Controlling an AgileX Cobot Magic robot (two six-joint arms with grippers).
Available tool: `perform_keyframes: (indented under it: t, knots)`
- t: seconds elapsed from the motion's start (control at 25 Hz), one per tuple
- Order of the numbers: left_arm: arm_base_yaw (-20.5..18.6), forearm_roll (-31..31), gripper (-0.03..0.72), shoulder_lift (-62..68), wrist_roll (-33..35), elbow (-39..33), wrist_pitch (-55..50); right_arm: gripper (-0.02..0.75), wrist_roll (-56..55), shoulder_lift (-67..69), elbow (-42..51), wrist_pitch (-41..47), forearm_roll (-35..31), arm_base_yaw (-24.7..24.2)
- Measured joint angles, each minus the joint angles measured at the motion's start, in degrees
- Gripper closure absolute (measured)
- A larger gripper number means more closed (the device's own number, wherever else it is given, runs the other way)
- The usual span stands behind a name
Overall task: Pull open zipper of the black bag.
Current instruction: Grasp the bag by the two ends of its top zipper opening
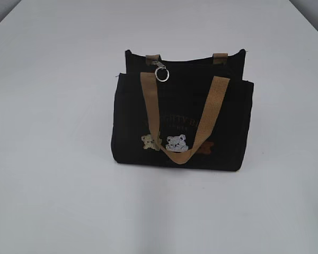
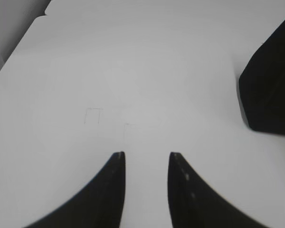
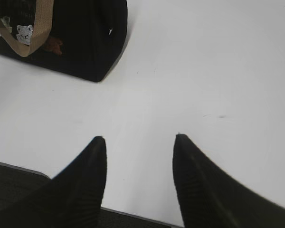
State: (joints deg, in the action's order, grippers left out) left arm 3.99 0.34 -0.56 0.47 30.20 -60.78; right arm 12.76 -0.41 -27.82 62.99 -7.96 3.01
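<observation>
A white worktop (image 1: 53, 201) lies bare on every side of a black bag (image 1: 183, 124) standing upright near its middle, the one obstacle in sight. Wide open surface runs to the bag's left, right, front and behind. Above the bag the air is free; the zipper (image 1: 161, 73) pull with its silver ring sits exposed at the top near the bag's left end. A tan handle (image 1: 184, 119) hangs down the front face. The left gripper (image 2: 146, 156) and right gripper (image 3: 138, 140) hover over bare worktop, fingers apart with nothing between them, the bag off to one side of each.
</observation>
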Motion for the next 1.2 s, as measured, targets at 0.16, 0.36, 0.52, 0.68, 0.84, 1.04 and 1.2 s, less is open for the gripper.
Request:
perform_keyframes:
  t: [0.16,0.36,0.52,0.68,0.84,1.04,1.2]
  knots:
    - [0.0,0.0,0.453,0.0,0.0,0.0,0.0,0.375,0.0,0.0,0.0,0.0,0.0,0.0]
    - [0.0,0.0,0.453,0.0,0.0,0.0,0.0,0.375,0.0,0.0,0.0,0.0,0.0,0.0]
    - [0.0,-0.3,0.453,0.0,0.0,0.0,0.0,0.375,0.0,0.0,0.0,0.0,0.0,0.0]
    - [0.0,-0.3,0.453,0.0,0.0,0.0,0.0,0.375,0.0,0.0,0.0,0.0,0.0,0.0]
    - [0.0,-0.3,0.453,0.0,0.0,0.0,0.0,0.375,0.0,0.0,0.0,0.0,0.0,0.0]
    - [0.0,-6.0,0.453,1.3,1.4,0.6,2.2,0.375,0.0,0.0,0.0,0.0,0.0,0.0]
    - [0.0,-25.5,0.449,10.9,22.5,0.9,18.1,0.375,0.0,0.0,0.0,0.0,-0.1,0.0]
